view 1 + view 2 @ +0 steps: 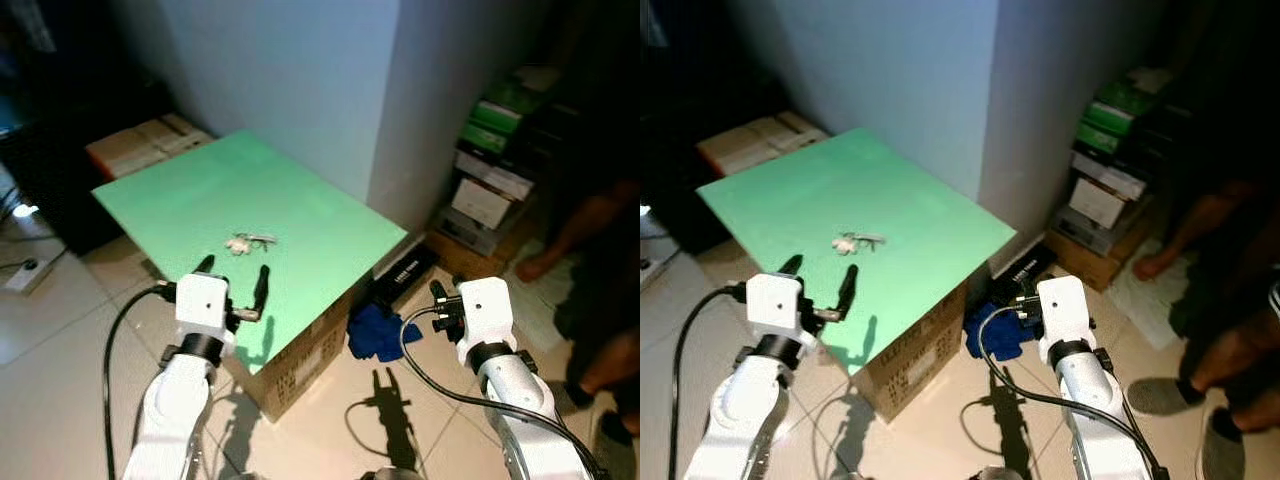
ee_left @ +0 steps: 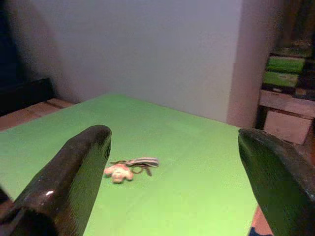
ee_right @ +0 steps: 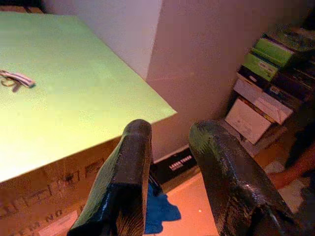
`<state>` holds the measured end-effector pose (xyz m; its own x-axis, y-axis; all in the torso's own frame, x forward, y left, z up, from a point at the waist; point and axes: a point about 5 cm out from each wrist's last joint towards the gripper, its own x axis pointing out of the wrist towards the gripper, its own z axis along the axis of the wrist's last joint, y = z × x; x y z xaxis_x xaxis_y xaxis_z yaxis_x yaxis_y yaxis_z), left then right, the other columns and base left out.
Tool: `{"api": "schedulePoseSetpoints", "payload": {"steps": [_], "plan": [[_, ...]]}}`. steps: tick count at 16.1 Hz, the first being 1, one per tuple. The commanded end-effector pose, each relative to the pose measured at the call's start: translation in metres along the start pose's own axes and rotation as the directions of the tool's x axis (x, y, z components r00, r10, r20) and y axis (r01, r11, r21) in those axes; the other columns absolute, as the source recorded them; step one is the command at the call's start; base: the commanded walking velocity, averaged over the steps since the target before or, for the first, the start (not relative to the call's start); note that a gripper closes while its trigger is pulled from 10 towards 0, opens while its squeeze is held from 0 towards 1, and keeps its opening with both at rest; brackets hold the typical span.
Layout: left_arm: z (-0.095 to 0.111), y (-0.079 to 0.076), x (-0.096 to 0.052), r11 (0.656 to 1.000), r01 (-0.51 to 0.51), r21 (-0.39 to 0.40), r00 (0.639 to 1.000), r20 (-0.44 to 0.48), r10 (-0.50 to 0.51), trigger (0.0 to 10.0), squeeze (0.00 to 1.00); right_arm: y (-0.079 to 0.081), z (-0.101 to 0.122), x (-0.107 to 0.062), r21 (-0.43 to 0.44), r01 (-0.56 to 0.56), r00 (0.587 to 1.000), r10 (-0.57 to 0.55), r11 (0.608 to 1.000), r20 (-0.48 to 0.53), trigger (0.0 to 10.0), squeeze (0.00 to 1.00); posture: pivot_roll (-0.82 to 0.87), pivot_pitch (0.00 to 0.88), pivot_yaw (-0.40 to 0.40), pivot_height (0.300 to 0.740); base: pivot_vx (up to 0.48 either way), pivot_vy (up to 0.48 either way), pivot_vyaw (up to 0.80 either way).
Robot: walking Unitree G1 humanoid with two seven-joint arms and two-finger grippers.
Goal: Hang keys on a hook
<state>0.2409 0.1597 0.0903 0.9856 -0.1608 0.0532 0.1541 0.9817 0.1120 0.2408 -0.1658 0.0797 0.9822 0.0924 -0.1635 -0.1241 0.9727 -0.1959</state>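
A bunch of keys (image 1: 248, 241) with a pale charm and a striped strap lies near the middle of the green tabletop (image 1: 300, 200). My left gripper (image 1: 235, 275) hovers over the table's near edge, just short of the keys, open wide with nothing between its fingers. In the left wrist view the keys (image 2: 130, 167) lie ahead, closer to one finger (image 2: 78, 167). My right gripper (image 1: 440, 295) hangs over the floor to the right of the table, fingers close together and holding nothing. In the right wrist view, the keys (image 3: 15, 78) are far off on the table.
The green top rests on a cardboard box (image 1: 300, 370) against a pale wall corner. A blue cloth (image 1: 378, 332) and a black box (image 1: 405, 268) lie on the floor beside it. Stacked boxes (image 1: 495, 170) stand at right, with a person's legs (image 1: 580, 230) nearby. Another carton (image 1: 150, 143) sits behind.
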Motion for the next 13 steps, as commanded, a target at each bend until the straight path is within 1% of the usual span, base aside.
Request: {"api": "schedulePoseSetpoints", "payload": {"steps": [1, 3, 4, 6, 7, 9, 11, 13], "plan": [[0.007, 0.002, 0.0, 0.999, 0.018, 0.04, 0.999, 0.031, -0.02, 10.0, 0.0, -0.004, 0.007, 0.001, 0.024, 0.016, 0.999, -0.017, 1.0, 0.035, 10.0, 0.0, -0.11, 0.042, 0.006, 0.74, 0.0, 0.0, 0.0], [0.006, -0.002, -0.002, 0.998, 0.038, 0.059, 0.998, 0.04, -0.041, 10.0, 0.0, -0.004, 0.007, 0.0, 0.034, 0.01, 0.999, -0.012, 0.999, 0.045, 10.0, 0.0, -0.12, 0.041, 0.003, 0.74, 0.0, 0.0, 0.0], [0.006, -0.002, -0.003, 0.998, 0.04, 0.052, 0.998, 0.042, -0.043, 10.0, 0.0, -0.004, 0.006, -0.001, 0.045, 0.007, 0.999, -0.009, 0.999, 0.05, 10.0, 0.0, -0.12, 0.043, 0.002, 0.74, 0.0, 0.0, 0.0], [0.006, -0.007, -0.005, 0.998, 0.062, 0.034, 0.997, 0.045, -0.063, 10.0, 0.0, -0.002, 0.004, -0.005, -0.007, -0.011, 0.999, 0.011, 1.0, 0.05, 10.0, 0.0, -0.12, 0.045, 0.005, 0.74, 0.296, 0.0, 0.0], [0.006, -0.009, -0.006, 0.997, 0.074, 0.03, 0.996, 0.043, -0.076, 10.0, 0.0, -0.001, 0.003, -0.007, 0.002, -0.016, 0.999, 0.016, 1.0, 0.042, 10.0, 0.0, -0.12, 0.048, 0.009, 0.74, 0.322, 0.0, 0.0], [0.005, -0.012, -0.006, 0.996, 0.091, 0.021, 0.995, 0.039, -0.092, 10.0, 0.0, -0.001, 0.0, -0.009, -0.017, -0.018, 0.999, 0.019, 1.0, 0.037, 10.0, 0.0, -0.12, 0.052, 0.016, 0.74, 0.326, 0.0, 0.8], [0.004, -0.014, -0.007, 0.994, 0.109, 0.016, 0.994, 0.028, -0.11, 10.0, 0.0, -0.002, -0.002, -0.011, -0.006, 0.011, 0.999, -0.011, 1.0, 0.038, 10.0, 0.0, -0.12, 0.06, 0.024, 0.74, 0.322, 0.0, 0.0], [0.002, -0.013, -0.007, 0.994, 0.106, 0.006, 0.994, 0.02, -0.106, 10.0, 0.0, -0.002, -0.004, -0.012, -0.005, 0.022, 0.999, -0.022, 1.0, 0.025, 10.0, 0.0, -0.12, 0.064, 0.023, 0.74, 0.33, 0.0, 0.0]]}}
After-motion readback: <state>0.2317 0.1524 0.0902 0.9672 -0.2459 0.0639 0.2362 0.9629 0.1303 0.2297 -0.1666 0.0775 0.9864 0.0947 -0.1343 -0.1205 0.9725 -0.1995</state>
